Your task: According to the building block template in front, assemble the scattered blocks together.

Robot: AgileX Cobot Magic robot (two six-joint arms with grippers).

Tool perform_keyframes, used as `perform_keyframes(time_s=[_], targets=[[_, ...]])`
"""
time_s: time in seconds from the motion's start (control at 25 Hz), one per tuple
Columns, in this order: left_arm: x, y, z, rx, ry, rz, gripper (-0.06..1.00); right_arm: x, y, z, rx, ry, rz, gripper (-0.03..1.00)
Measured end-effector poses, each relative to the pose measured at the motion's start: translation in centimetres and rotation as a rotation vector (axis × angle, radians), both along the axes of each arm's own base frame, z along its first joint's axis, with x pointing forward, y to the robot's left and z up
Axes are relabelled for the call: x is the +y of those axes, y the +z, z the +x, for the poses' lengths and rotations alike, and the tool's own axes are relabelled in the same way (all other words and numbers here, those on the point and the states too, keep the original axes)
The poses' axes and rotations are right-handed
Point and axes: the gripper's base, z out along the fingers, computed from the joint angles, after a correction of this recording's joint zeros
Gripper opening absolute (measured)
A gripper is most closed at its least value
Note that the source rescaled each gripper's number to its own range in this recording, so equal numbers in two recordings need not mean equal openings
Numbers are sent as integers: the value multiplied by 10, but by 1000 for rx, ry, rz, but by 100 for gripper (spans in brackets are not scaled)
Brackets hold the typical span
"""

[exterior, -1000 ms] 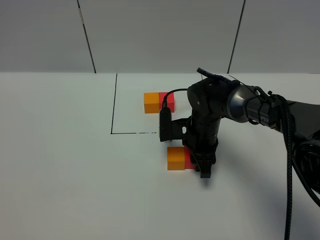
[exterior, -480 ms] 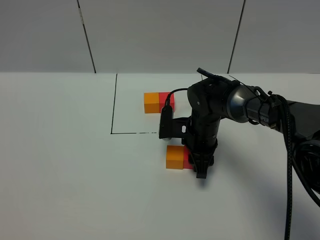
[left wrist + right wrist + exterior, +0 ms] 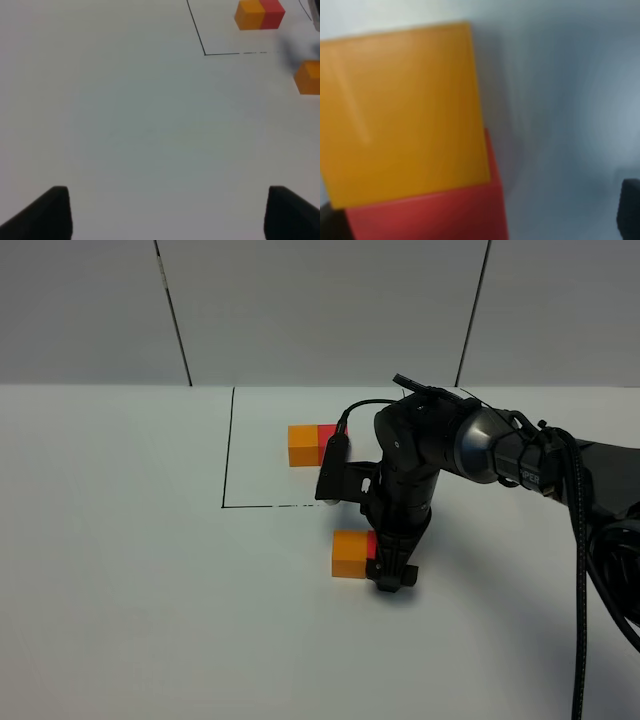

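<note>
The template sits far on the surface, inside the drawn frame; the loose blocks lie nearer, touching side by side.

it looked to me like a lab test cell: a bare white table, plain grey wall panels behind.

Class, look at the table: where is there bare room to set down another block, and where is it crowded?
Bare: the wide stretch left of the black frame line and the near table in front of the orange cube. Crowded: around that cube, where the right hand hangs, and by the template.
</note>
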Motion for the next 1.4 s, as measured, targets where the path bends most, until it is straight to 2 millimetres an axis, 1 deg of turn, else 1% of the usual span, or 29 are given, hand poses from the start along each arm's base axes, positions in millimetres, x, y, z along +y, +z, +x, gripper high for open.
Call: perform_keyframes(time_s=[0.16,0.24,0.28,0.36,0.48,0.6,0.68,0.76,0.84,0.92,0.96,1.0,1.04,1.12,1.16,1.2,1.28,1.32,1.4], targets=[[0,0,0,0,0,0,65,-3,4,-7,42,-22,-12,100],[0,0,0,0,0,0,65,-4,12,-12,79,-40,-6,100],[0,0,0,0,0,0,65,-4,21,-15,84,-51,4,100],[0,0,0,0,0,0,65,-4,46,-20,84,-78,37,100],[0,0,0,0,0,0,65,-7,83,-27,47,-138,91,100],[0,0,0,0,0,0,65,-20,120,-27,-5,-242,179,100],[0,0,0,0,0,0,65,-43,143,-22,-42,-343,251,100],[0,0,0,0,0,0,65,-75,166,-15,-80,-472,321,100],[0,0,0,0,0,0,65,-115,183,-10,-127,-626,381,100],[0,0,0,0,0,0,65,-153,196,-15,-179,-762,441,100],[0,0,0,0,0,0,65,-172,196,-20,-195,-828,458,100],[0,0,0,0,0,0,65,-190,197,-30,-210,-887,470,100],[0,0,0,0,0,0,65,-202,201,-42,-233,-927,489,100],[0,0,0,0,0,0,65,-225,198,-71,-247,-1007,502,100],[0,0,0,0,0,0,65,-231,198,-88,-264,-1034,515,100],[0,0,0,0,0,0,65,-238,203,-104,-297,-1061,539,100],[0,0,0,0,0,0,65,-246,205,-137,-335,-1113,576,100],[0,0,0,0,0,0,65,-246,210,-153,-365,-1123,596,100],[0,0,0,0,0,0,65,-245,209,-183,-378,-1146,614,100]])
